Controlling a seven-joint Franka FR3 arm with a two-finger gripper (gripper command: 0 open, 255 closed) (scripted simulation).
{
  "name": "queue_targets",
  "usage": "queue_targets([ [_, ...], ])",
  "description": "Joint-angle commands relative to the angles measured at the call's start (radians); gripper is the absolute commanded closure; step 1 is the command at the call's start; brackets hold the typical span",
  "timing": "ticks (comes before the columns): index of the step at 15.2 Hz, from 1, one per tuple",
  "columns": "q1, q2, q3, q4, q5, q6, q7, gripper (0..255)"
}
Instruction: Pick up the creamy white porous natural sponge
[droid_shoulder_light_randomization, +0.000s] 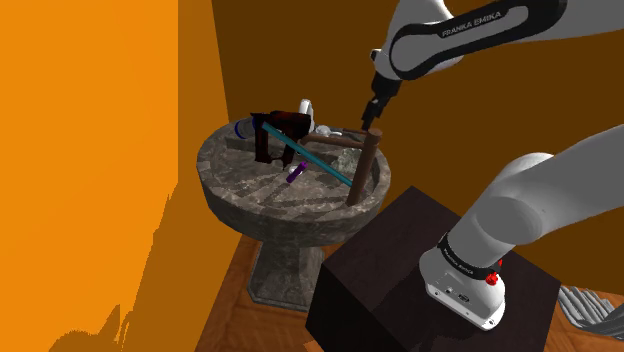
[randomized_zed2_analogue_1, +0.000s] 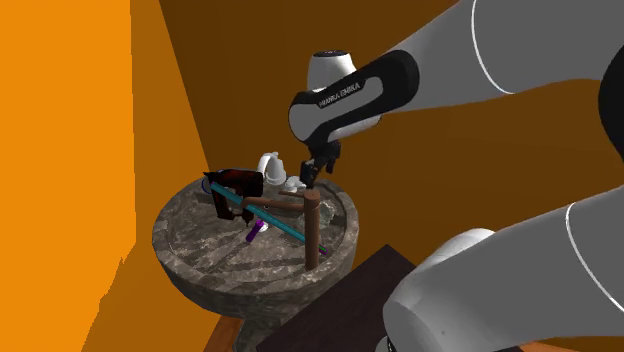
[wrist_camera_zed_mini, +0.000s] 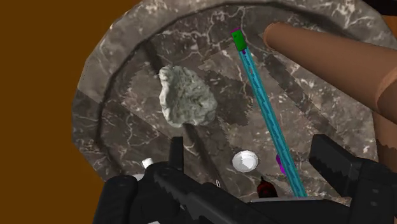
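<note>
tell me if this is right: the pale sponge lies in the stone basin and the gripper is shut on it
Not quite: the pale sponge lies in the stone basin, but the gripper is open and not holding it, as the wrist view shows.

you see a dark marbled stone basin on a pedestal, orange walls behind. a brown post stands at its rim; a teal stick slants across the bowl, a small purple piece just beside it.

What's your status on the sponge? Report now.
Hand open, over the basin. Sponge lies loose on the basin floor, not gripped. Teal stick and brown post nearby, apart from it.
</note>
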Motion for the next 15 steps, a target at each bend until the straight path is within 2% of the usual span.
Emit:
queue_targets([
  [1, -0.004, 0.067, -0.022, -0.012, -0.006, 0.076, -0.029, 0],
  [7, -0.01, 0.289, -0.087, -0.003, 0.004, 0.275, -0.133, 0],
  [12, -0.013, 0.499, -0.124, 0.045, 0.075, 0.422, -0.255, 0],
  [15, -0.016, 0.532, -0.12, 0.044, 0.093, 0.454, -0.269, 0],
])
